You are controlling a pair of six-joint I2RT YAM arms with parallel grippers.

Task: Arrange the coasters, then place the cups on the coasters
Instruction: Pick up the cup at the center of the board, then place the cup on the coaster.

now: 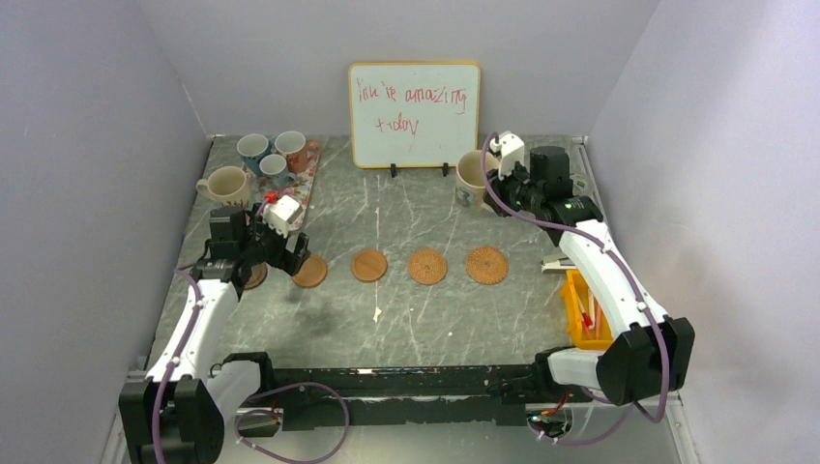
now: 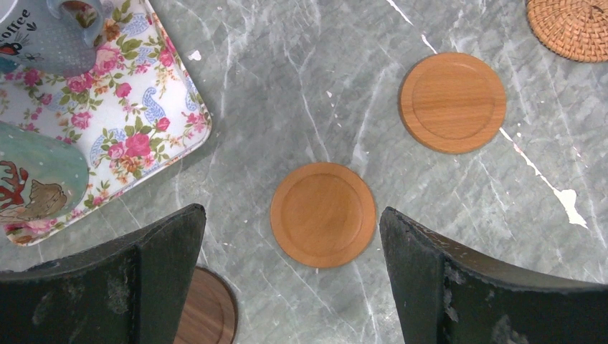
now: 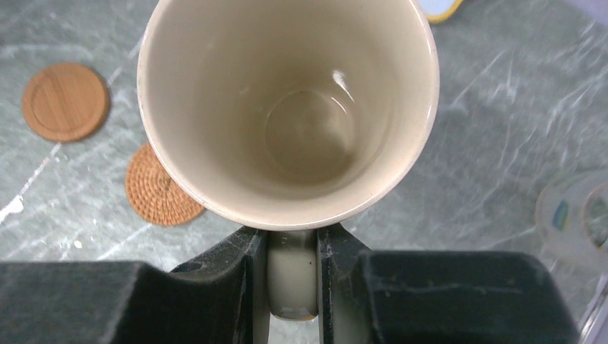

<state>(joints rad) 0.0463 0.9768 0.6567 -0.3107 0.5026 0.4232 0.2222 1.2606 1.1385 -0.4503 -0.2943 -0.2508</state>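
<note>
Right claw (image 3: 292,283) pinched on the handle of the tall cream ceramic mug (image 3: 287,107), upright back-right by the whiteboard (image 1: 414,114), nearest round woven tan coaster (image 1: 486,265) lying straight toward the arm bases, left claw (image 2: 292,251) spread over a smooth wooden disc (image 2: 323,213).

The left arm (image 1: 198,324) reaches forward on its own side and its wrist bends downward, so the left gripper (image 2: 290,222) looks at the table from above with its two fingers spread wide. The right arm (image 1: 604,271) stretches further toward the back. The right gripper (image 3: 292,247) has its fingers pressed together on the handle of a cream cup (image 3: 215,79).
</note>
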